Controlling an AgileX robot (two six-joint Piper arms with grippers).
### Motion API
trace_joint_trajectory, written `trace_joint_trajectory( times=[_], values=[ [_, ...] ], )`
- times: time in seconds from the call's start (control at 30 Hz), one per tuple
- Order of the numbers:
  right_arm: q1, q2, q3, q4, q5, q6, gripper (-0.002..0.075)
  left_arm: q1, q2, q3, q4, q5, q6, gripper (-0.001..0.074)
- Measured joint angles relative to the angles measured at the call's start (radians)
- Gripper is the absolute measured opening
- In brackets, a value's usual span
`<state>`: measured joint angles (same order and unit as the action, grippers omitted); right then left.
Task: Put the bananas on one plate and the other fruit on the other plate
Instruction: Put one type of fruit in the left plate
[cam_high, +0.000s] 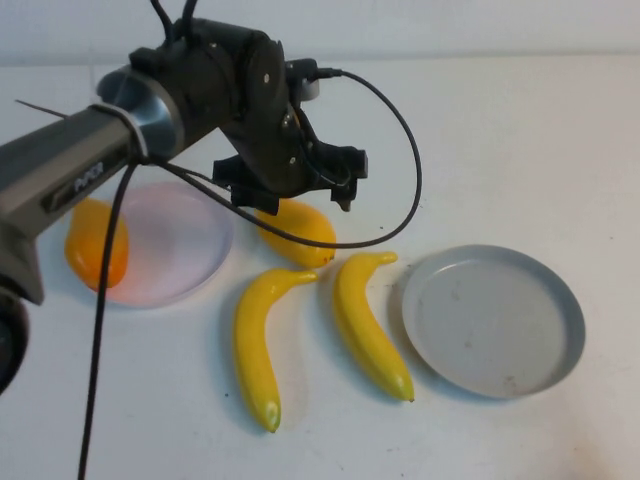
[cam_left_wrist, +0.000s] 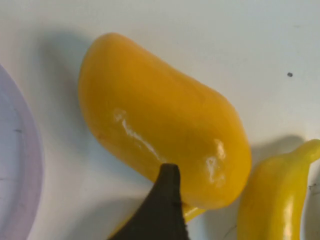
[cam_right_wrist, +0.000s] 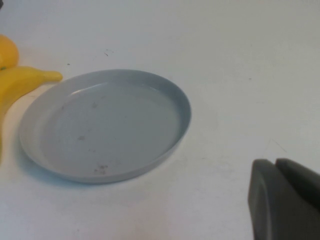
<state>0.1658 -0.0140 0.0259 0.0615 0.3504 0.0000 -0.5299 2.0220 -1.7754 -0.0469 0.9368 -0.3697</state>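
Observation:
My left gripper (cam_high: 290, 195) is open and hovers right over the yellow mango (cam_high: 298, 232), which lies on the table between the pink plate (cam_high: 175, 245) and the bananas. In the left wrist view the mango (cam_left_wrist: 160, 125) fills the middle, with one dark finger (cam_left_wrist: 164, 210) in front of it. The redder orange mango (cam_high: 97, 243) lies at the pink plate's left edge. Two bananas (cam_high: 260, 340) (cam_high: 368, 320) lie side by side on the table, left of the empty grey plate (cam_high: 493, 320). My right gripper (cam_right_wrist: 276, 165) is shut, low beside the grey plate (cam_right_wrist: 107, 125), out of the high view.
The left arm and its black cable (cam_high: 400, 130) cross over the pink plate's back and the table's middle. One banana's tip (cam_right_wrist: 30, 80) nearly touches the grey plate's rim. The table is white.

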Motion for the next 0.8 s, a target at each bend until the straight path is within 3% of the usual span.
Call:
trace_joint_trajectory(
  times=[0.23,0.8],
  values=[
    [0.000,0.000,0.000,0.000,0.000,0.000,-0.0017,0.000,0.106,-0.098,0.009,0.100,-0.057,0.0669],
    [0.000,0.000,0.000,0.000,0.000,0.000,-0.0017,0.014,0.196,-0.117,0.069,0.102,-0.107,0.0669]
  ],
)
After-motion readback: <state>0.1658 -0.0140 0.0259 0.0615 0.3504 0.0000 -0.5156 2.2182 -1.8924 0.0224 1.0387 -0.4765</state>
